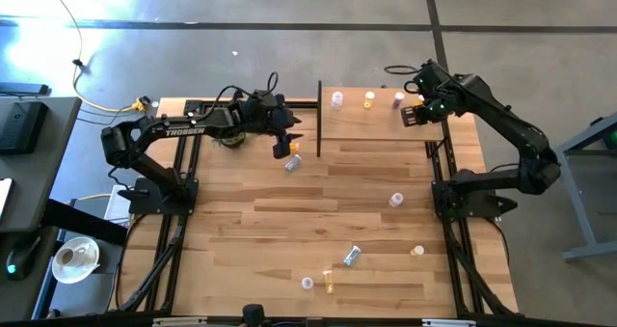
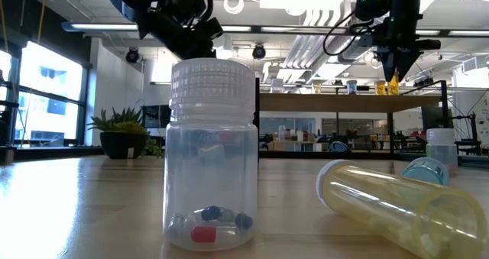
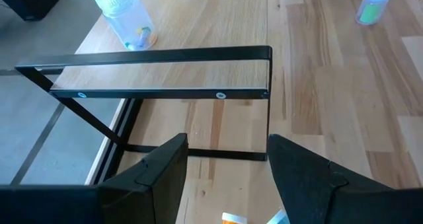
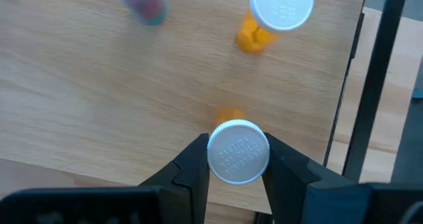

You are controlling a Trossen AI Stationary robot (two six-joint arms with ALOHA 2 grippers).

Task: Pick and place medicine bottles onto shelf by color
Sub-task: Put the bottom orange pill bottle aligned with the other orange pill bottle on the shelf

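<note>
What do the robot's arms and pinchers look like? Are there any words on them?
Both arms are black and jointed, with thin black cables looping off them. The left arm has white TROSSEN lettering along its side. The left gripper and the right gripper each have two chunky, dark, wedge-shaped fingers.

Bright daylight, window glare upper left in high view, blurred low-view foreground
</note>
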